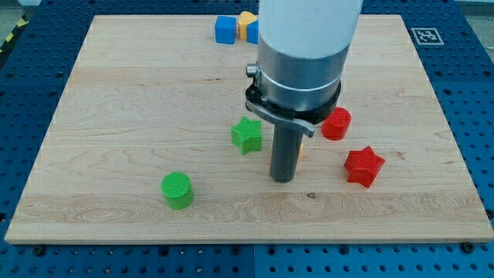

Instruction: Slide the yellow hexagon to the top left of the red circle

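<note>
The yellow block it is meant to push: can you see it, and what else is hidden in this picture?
- Yellow block: camera view, only a sliver shows beside the rod; the rod and arm hide its shape.
- My tip: whether it touches that block cannot be told.
- Block at the top, blue triangle: partly hidden behind the arm.

Red circle [336, 123] right of centre; yellow block [301, 149], mostly hidden, near its lower left.
</note>
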`<state>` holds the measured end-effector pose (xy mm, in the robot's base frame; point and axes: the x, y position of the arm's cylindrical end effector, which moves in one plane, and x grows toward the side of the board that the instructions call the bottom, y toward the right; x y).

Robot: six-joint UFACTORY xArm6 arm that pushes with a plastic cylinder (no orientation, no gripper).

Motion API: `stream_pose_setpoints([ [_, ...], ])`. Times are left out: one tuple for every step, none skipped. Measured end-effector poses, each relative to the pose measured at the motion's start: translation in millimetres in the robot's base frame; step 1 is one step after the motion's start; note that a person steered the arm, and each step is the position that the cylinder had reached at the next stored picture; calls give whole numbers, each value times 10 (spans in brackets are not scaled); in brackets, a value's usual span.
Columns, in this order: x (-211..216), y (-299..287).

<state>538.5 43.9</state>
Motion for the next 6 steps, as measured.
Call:
stream_pose_setpoints([
  [-169,58],
  [-301,63],
  [-495,84],
  [-660,180],
  [-771,245],
  [-846,270],
])
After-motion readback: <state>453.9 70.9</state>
